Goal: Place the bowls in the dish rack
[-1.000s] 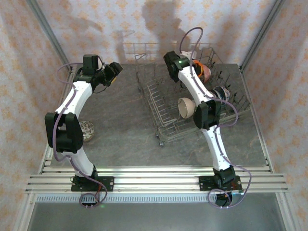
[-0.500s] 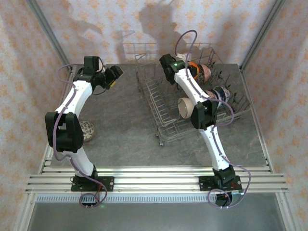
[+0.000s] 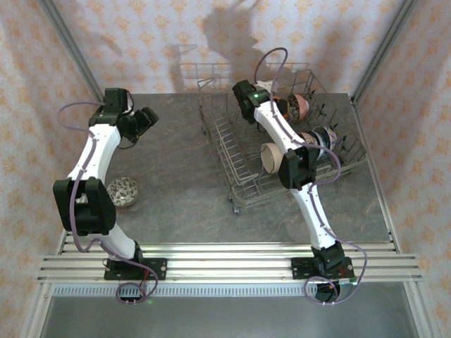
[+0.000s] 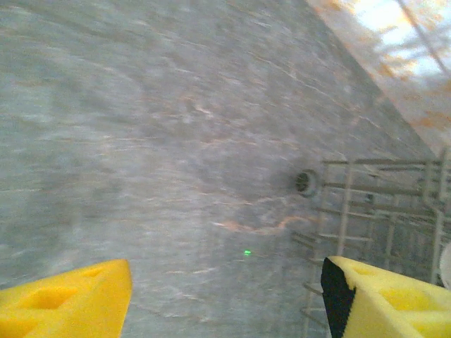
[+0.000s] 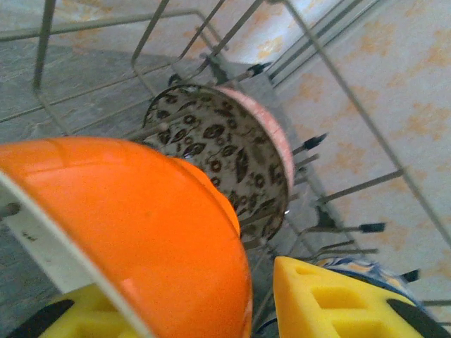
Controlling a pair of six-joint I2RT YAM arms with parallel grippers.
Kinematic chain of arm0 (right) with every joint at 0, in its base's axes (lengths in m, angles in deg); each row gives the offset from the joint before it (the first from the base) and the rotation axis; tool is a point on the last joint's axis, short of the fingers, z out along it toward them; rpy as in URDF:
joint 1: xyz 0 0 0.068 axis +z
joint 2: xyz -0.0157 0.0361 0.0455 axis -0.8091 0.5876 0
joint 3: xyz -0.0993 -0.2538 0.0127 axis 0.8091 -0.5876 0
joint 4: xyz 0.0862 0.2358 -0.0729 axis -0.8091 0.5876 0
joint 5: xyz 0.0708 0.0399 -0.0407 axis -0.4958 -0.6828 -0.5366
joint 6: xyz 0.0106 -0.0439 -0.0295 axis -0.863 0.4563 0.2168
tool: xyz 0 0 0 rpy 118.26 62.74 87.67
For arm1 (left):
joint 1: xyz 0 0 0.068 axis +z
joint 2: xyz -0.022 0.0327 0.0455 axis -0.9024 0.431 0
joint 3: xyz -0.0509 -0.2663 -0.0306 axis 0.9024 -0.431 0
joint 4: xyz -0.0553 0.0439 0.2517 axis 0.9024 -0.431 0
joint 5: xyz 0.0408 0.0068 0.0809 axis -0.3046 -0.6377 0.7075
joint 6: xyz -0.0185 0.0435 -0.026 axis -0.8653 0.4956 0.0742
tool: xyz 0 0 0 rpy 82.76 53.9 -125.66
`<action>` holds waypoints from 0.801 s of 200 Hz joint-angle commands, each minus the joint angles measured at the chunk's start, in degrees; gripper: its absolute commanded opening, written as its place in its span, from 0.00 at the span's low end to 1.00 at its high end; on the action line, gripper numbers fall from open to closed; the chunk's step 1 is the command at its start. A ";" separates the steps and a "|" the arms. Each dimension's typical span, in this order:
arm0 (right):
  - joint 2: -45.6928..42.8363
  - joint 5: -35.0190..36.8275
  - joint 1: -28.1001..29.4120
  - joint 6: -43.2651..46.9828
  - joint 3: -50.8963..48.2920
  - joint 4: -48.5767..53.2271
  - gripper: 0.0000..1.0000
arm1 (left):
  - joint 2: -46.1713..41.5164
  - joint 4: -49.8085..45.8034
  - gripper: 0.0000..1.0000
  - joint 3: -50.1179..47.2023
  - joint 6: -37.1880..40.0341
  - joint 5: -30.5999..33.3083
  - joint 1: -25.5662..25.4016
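The right gripper stands loosened around the orange bowl, which sits on edge among the dish rack tines, upper right in the overhead view, so I judge this the placing step. Next it needs a clean withdrawal, and the left gripper, open and empty, should fetch the speckled bowl on the worktop, lower left.

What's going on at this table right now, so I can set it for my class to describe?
The robot is loading bowls into the dish rack. The right fingers sit either side of the orange bowl, which is inside the rack next to a patterned bowl, and look parted, not clamped. The left fingers hang open over the table, holding nothing; a speckled bowl waits on the table.
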 commanded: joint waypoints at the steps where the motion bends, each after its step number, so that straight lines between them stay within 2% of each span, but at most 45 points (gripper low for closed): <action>1: -1.21 -4.67 0.78 -0.70 1.22 0.73 0.51 | -3.18 -5.55 0.74 -2.54 1.52 6.07 1.45; 26: -2.23 -4.71 1.44 -0.50 1.16 1.29 0.58 | -5.63 -6.82 0.76 -6.94 -0.15 7.38 4.10; 74: -6.65 -5.05 1.93 -0.81 -0.99 2.80 0.72 | -7.10 -3.28 0.77 -15.70 -3.14 4.69 9.65; 114: -9.69 -5.22 2.78 -0.96 -1.97 4.00 0.76 | -2.27 -1.64 0.77 -16.29 -3.60 1.05 9.75; 160: -13.78 -4.52 5.08 0.56 -2.84 3.37 0.77 | 0.99 -3.65 0.77 -15.59 -1.25 1.42 9.72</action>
